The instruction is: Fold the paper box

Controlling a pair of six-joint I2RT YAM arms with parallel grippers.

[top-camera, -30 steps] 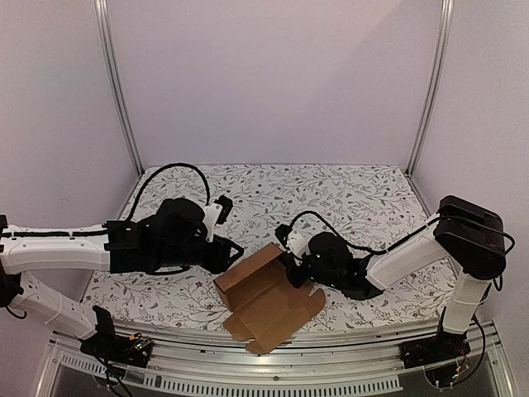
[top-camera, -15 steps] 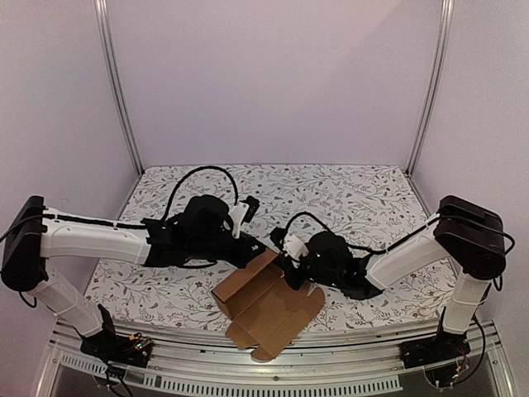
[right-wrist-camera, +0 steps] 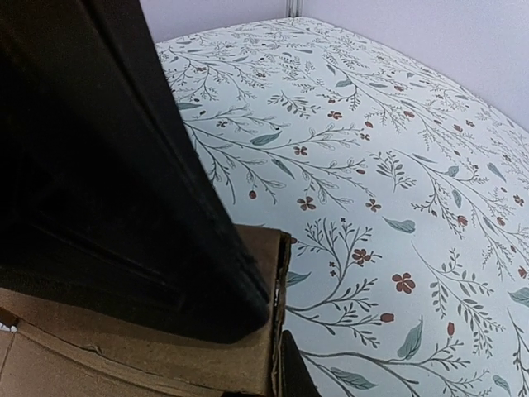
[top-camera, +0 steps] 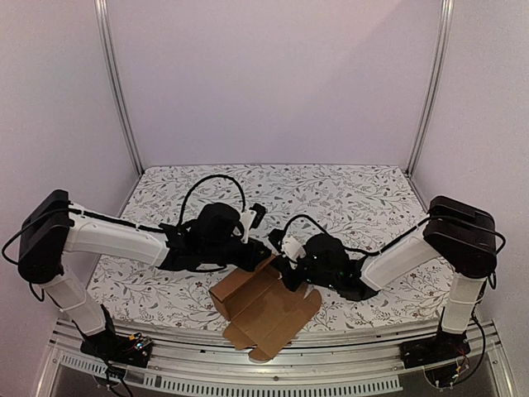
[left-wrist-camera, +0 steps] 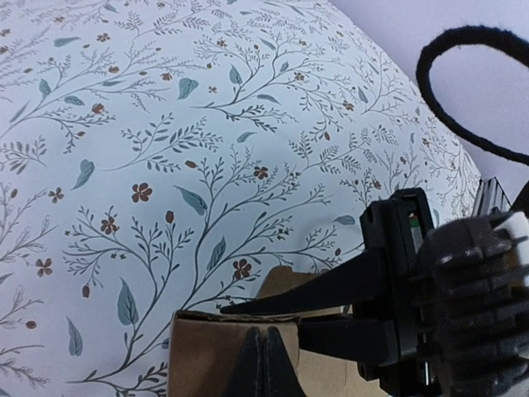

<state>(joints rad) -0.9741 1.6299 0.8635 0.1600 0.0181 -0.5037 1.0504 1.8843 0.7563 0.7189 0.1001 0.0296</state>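
As both my arms reach in low from either side, the paper box (top-camera: 269, 308) sits on the floral counter (top-camera: 355, 194) close to its near edge, roughly midway between my two bases; plain brown cardboard, partly formed; panels on the far side stand up, flaps on the near side lie splayed toward the edge. My left fingers (left-wrist-camera: 252, 368) are pressed fully together, no gap between them; the tips sit right at the top edge of an upright cardboard panel on the box's far-left side; the left wrist view doesn't show whether any cardboard is caught between them, so I can't tell if that's a grip or just contact. My right fingers (right-wrist-camera: 124, 207) are nearly closed and clamped on an upright panel at the box's far-right side; the right wrist view shows the cardboard edge sandwiched between their tips at the bottom centre. Both sets of fingers are close together over the far side of the box; the right ones show in the left wrist view just beyond the panel.
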